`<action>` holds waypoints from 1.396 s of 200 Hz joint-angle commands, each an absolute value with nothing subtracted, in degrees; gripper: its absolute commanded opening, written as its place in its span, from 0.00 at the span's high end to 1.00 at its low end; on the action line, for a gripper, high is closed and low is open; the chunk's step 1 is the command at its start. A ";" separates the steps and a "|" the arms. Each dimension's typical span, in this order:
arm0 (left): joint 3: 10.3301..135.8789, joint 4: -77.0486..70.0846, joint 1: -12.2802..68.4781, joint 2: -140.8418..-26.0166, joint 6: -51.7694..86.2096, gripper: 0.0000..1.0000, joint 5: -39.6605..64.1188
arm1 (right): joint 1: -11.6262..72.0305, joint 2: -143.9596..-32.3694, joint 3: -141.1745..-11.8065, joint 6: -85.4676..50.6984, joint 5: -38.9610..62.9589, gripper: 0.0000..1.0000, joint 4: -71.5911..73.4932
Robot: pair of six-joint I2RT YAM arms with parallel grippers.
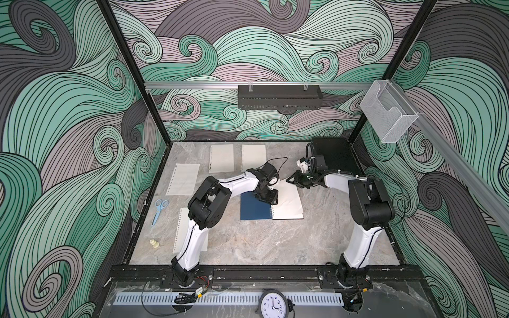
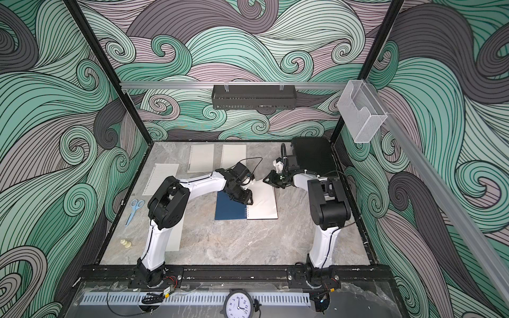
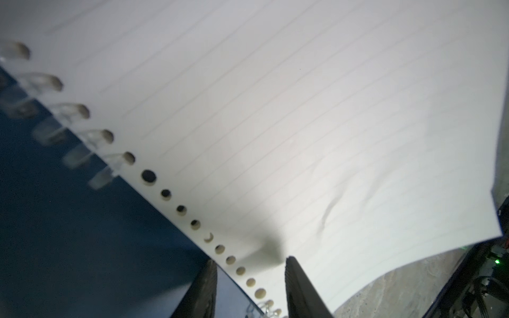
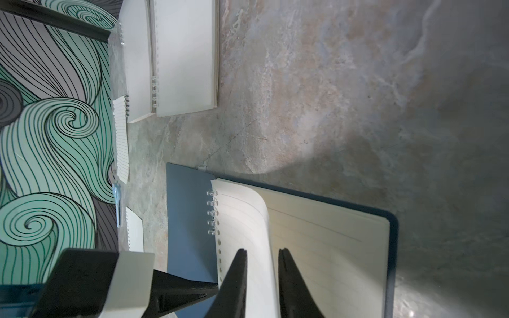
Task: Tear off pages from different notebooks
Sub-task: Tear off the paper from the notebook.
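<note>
the page [image 4: 248, 220] is curling up off the open blue notebook [image 1: 254, 208], which is lying mid-table [image 1: 261, 247]. its holes at the far end are threaded on the rings [image 4: 210, 212], and the near ones are threaded too. the right gripper [image 4: 263, 250] is straddling the raised sheet, fingers apart, not pinching it. the left gripper [image 3: 250, 264] is standing over the punched edge with fingers apart, one over the cover [image 3: 82, 234] and one over the page. a cream notebook [image 1: 221, 158] is lying by the back wall.

Matt lined paper page [image 3: 303, 110] (stone-look table [image 1: 261, 242])
</note>
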State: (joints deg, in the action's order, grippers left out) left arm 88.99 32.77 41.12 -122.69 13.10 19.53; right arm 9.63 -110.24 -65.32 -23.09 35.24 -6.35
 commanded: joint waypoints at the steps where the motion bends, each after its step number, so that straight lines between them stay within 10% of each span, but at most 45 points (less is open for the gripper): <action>1: 88.16 32.78 41.59 -122.42 13.05 0.60 21.30 | 9.26 -111.59 -67.60 -20.62 33.62 0.81 -9.50; 81: 89.79 33.99 41.57 -120.32 12.61 0.59 21.98 | 9.65 -112.86 -70.11 -18.57 33.62 0.93 -10.81; 279: 95.43 39.78 34.37 -121.22 11.14 0.57 9.10 | 11.02 -112.17 -72.11 -15.47 32.23 0.82 -14.28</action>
State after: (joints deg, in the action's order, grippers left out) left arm 92.12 36.23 35.00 -120.03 12.78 13.37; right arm 10.63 -112.53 -70.43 -16.86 33.10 -12.93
